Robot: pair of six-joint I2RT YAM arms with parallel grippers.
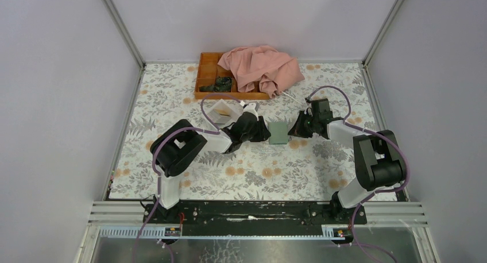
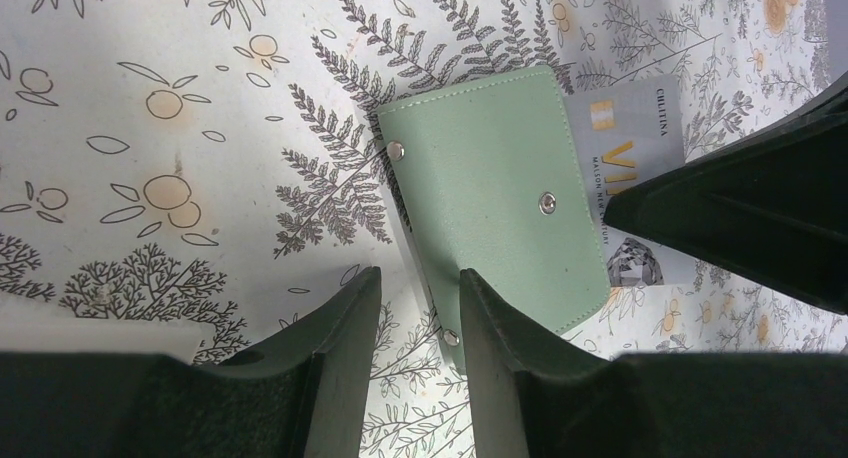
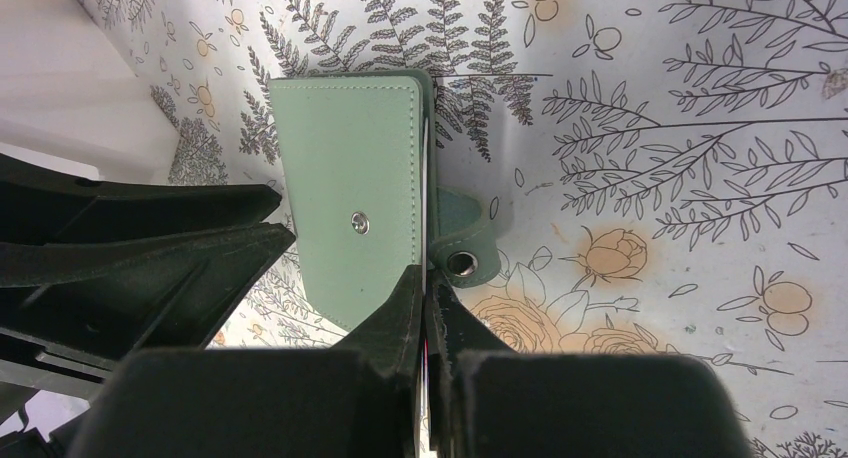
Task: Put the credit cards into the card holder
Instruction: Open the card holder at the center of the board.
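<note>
The grey-green card holder (image 1: pixel 279 132) lies flat on the floral table between my two grippers. In the left wrist view the card holder (image 2: pixel 490 188) shows its snap studs, and a greyish credit card (image 2: pixel 640 138) sticks out from under its far edge. My right gripper (image 3: pixel 428 278) is shut on that card, which shows edge-on as a thin pale line running in under the holder's flap (image 3: pixel 350 198), beside the snap strap (image 3: pixel 462 261). My left gripper (image 2: pixel 418 298) is open, its jaws standing on either side of the holder's near edge.
An orange wooden tray (image 1: pixel 208 73) stands at the back with a pink cloth (image 1: pixel 264 68) heaped over its right part. A white open-topped box (image 1: pixel 221 111) sits just behind my left gripper. Grey walls close in the table on three sides.
</note>
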